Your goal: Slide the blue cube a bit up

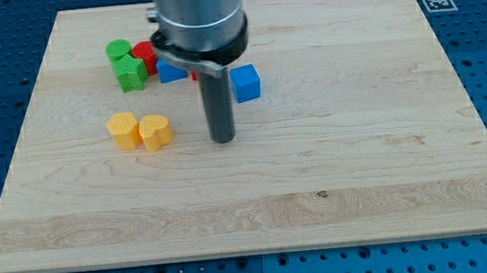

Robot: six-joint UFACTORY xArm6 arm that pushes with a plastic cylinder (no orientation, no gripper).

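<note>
While the blue cube (246, 82) sits on the bench (359, 144) just above-right of my tip (223, 140), that tip should swing directly below the cube, then push gently upward. Being a plain rod, this end effector has nothing to spread or pinch.

Bright even light, soft faint shadows, sharp focus

Blue cube (246, 82): bare board (355, 100) above and to view's right; left flank crowded (rod, second blue block (170, 71)).
</note>
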